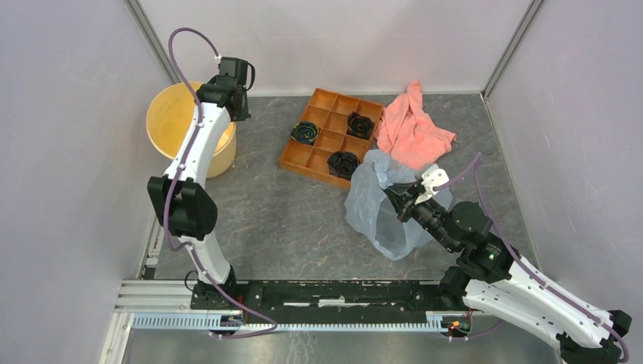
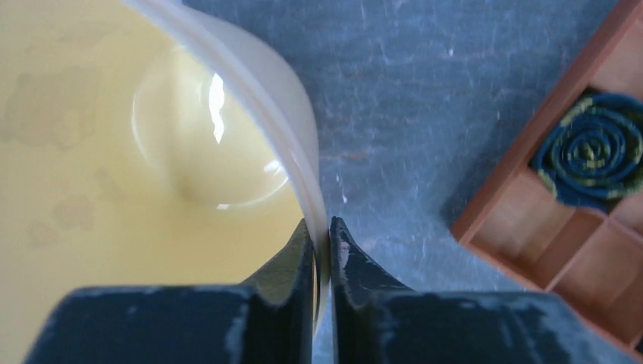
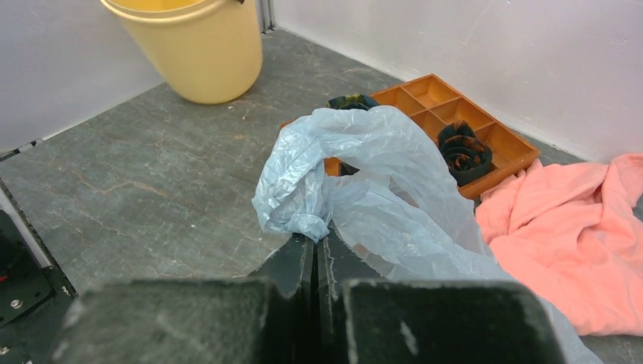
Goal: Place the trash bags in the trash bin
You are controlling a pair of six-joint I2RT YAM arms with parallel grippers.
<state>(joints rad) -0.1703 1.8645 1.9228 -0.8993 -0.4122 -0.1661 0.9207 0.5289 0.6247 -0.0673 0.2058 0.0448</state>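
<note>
The round tan-yellow plastic bucket [image 1: 168, 114] stood far left on the grey desk [image 1: 288, 227], its rim pinched by the left hand [image 2: 322, 239]. Well to its right, the right hand [image 3: 318, 244] clamped a fold of the filmy pale blue-grey plastic bag [image 1: 371, 203]. Dragged across, the trailing film might snag the orange compartment tray [image 1: 330, 133] or slip free.
</note>
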